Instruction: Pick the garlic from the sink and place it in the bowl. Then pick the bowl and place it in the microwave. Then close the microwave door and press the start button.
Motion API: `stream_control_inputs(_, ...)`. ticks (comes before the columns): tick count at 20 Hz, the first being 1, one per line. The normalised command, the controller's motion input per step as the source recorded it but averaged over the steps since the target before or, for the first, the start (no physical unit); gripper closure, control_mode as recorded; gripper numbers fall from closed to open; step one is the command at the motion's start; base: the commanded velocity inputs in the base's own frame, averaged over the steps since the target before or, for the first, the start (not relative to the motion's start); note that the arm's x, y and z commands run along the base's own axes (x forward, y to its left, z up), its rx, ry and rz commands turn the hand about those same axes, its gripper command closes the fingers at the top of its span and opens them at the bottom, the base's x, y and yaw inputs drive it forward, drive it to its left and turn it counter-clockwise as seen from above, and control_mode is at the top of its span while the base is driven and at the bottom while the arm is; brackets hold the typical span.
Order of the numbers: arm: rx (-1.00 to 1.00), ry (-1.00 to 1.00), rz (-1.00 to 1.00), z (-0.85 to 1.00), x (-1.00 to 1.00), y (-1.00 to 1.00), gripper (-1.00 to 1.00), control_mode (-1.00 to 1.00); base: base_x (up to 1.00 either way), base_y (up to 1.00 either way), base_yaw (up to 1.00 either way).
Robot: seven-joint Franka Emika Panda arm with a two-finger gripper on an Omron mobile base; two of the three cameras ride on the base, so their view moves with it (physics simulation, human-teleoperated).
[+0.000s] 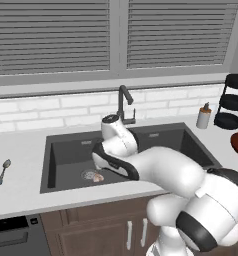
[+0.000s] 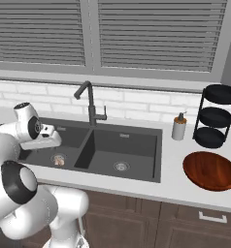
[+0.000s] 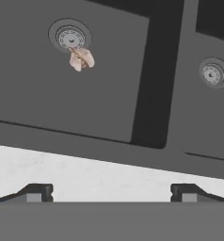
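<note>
The garlic (image 3: 81, 59), a small pinkish-beige bulb, lies on the floor of the left basin of the dark grey sink (image 3: 109, 99), touching the round steel drain (image 3: 70, 37). The left base view shows the garlic (image 1: 97, 176) and the right base view shows the garlic (image 2: 59, 160) beside that drain. My gripper (image 3: 111, 192) hangs above the sink's front rim. It is open wide and holds nothing, well short of the bulb. The reddish-brown bowl (image 2: 210, 170) sits on the counter right of the sink (image 2: 137, 145). The microwave is out of view.
A tall dark faucet (image 2: 90, 101) rises behind the divider between the basins. A soap dispenser (image 2: 178, 127) and a black tiered rack (image 2: 215, 116) stand behind the bowl. A spoon (image 1: 3, 171) lies on the counter left of the sink. The right basin has its own drain (image 2: 121, 166).
</note>
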Motion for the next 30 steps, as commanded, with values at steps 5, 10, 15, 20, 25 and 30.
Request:
stream_control_inputs(5,0.00,0.03,0.00,-0.41,0.13,0.30,-1.00,-1.00,0.00,0.00,0.00)
stream_control_inputs(10,0.00,0.02,0.00,-0.27,0.00,0.00,-1.00,-1.00,0.00,0.00,0.00)
stream_control_inputs(15,0.00,0.00,0.00,-0.27,0.27,0.00,-1.00,-1.00,0.00,0.00,0.00)
stream_control_inputs(20,0.00,0.00,0.00,-0.34,0.36,0.01,-1.00,-1.00,0.00,0.00,0.00)
stream_control_inputs(25,0.00,0.00,0.00,-0.28,0.29,0.15,-1.00,-1.00,0.00,0.00,0.00)
stream_control_inputs(30,0.00,0.00,0.00,-0.26,0.16,0.15,-1.00,-1.00,0.00,0.00,0.00)
